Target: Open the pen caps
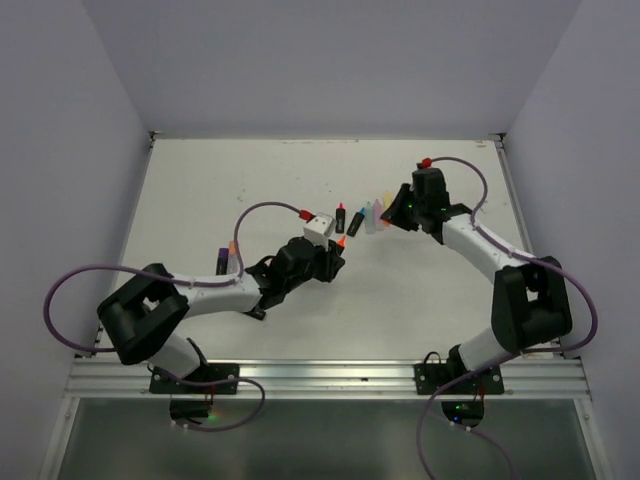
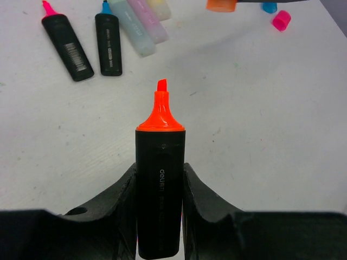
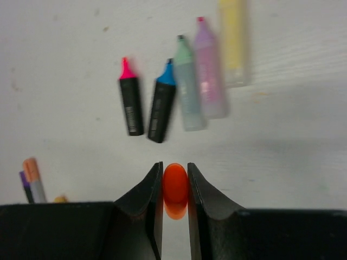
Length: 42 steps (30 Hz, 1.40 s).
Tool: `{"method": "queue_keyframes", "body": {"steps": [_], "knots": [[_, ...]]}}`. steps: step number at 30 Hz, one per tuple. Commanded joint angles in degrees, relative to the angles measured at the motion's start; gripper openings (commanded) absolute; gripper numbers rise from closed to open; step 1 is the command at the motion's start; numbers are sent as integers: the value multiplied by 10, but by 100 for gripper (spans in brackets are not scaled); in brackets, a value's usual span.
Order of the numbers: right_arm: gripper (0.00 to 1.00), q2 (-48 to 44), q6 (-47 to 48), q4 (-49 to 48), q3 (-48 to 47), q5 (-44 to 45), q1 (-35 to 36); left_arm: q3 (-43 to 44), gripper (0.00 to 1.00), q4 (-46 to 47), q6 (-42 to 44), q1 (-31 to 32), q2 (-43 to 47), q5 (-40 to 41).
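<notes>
Left gripper (image 2: 160,170): jaws narrow, clamped on the black barrel of the orange highlighter (image 2: 160,143). The chisel tip is bare, so this pen is open.

Right gripper (image 3: 174,170): jaws nearly together, pinching the orange cap (image 3: 174,187). Cap and pen are well apart, each in its own gripper above the table (image 1: 250,180).

Relation that matters: the held pen's long axis runs straight out of the left jaws, tip pointing away toward the row of five uncapped pens (image 3: 188,92), which lies ahead and a little left of the tip. The row's pens lie roughly parallel to that axis. The left arm is the nearer one to the row's black-barrelled end.

The loose pink cap (image 2: 281,20) and cyan cap (image 2: 269,6) lie ahead and right of the tip, on the right gripper's side.

We judge the next move is a set-down: pen to the row, cap beside the loose ones.

A few more pens (image 1: 228,258) lie by the left arm; we cannot tell whether they are capped.
</notes>
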<state>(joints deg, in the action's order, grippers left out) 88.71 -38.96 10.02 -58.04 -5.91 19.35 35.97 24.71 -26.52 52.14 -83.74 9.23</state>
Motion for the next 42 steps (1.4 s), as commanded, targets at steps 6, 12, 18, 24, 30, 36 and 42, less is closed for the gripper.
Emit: {"method": "queue_keyframes", "body": {"steps": [6,12,18,24,30,36,42], "knots": [[0,-76,79,169,13,147,-141,173,0,-15,-29,-2,-175,-6],[0,-65,87,183,51,172,-210,253,0,-34,-36,-2,-269,-48],[0,-23,80,159,80,164,-237,296,0,-31,-48,-2,-330,-86],[8,-1,77,146,88,181,-240,321,0,-48,-48,-4,-355,-84],[30,5,89,138,95,199,-240,314,34,-54,-56,-5,-359,-84],[47,22,93,127,84,178,-241,302,60,-55,-54,-5,-350,-75],[58,-25,105,115,83,165,-238,277,71,-52,-31,-10,-296,-41]]}}
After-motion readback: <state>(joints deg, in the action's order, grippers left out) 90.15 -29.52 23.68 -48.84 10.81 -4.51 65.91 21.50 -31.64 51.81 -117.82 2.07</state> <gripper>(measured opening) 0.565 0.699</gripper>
